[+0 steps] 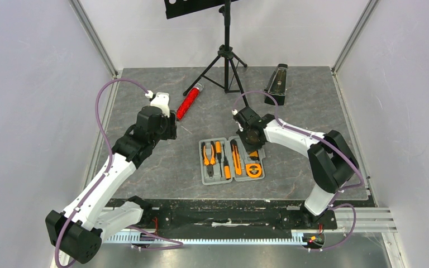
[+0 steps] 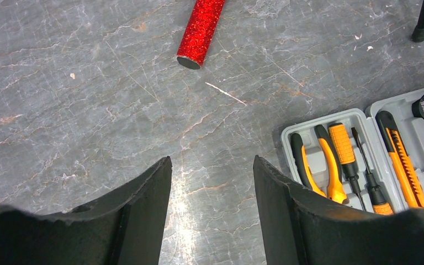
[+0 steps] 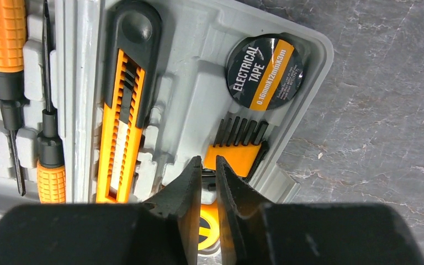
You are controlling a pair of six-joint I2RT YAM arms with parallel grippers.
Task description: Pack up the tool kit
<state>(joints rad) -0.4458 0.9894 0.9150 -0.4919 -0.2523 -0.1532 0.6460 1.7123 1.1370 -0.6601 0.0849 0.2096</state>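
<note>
Grey tool kit case lies open on the surface; we see right fingers directly above its right half, nearly together, grip unclear. Left fingers hang open, well left.

Grey table under case, cylinder, metronome

The case lies open on the tabletop, right jaws over its right half. Beyond those jaws sit the bit holder and tape roll; left of them the knife, then (in the other half) the screwdrivers. Ahead of the left jaws lies the cylinder, the case to their right.
</note>
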